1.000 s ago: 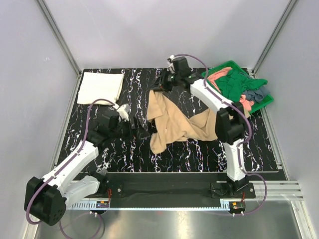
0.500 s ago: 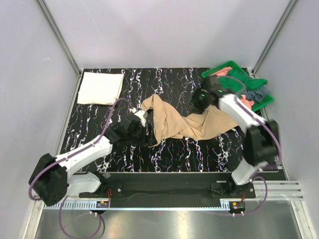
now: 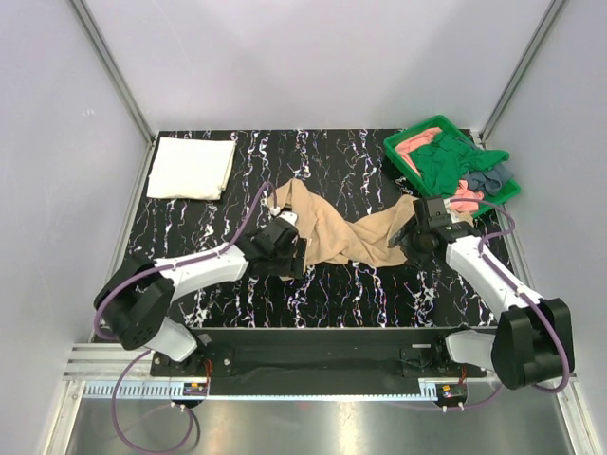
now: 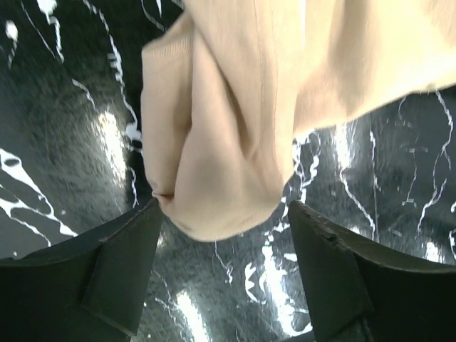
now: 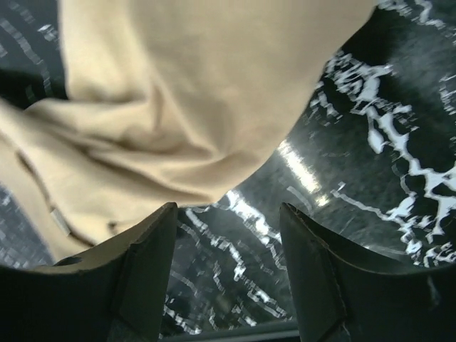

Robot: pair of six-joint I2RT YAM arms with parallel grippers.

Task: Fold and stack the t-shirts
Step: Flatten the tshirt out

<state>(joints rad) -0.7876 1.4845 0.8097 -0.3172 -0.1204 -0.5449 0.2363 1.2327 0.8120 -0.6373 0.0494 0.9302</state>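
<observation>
Left arm [image 3: 194, 272] and right arm [image 3: 488, 273]: white shells, black joints, looping mauve cables [image 3: 252, 207]. Left claw [image 4: 224, 208] and right claw [image 5: 228, 210]: matte black wedges.

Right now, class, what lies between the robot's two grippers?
The tan shirt lies there, drawn out in a long crumpled band from the left gripper across to the right gripper. The top view shows this whole.

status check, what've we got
Both jaws open: left gripper, right gripper, one at each end of tan t-shirt. Shirt strung out, rumpled, unfolded. Cream-white t-shirt folded far left, well apart.
</observation>
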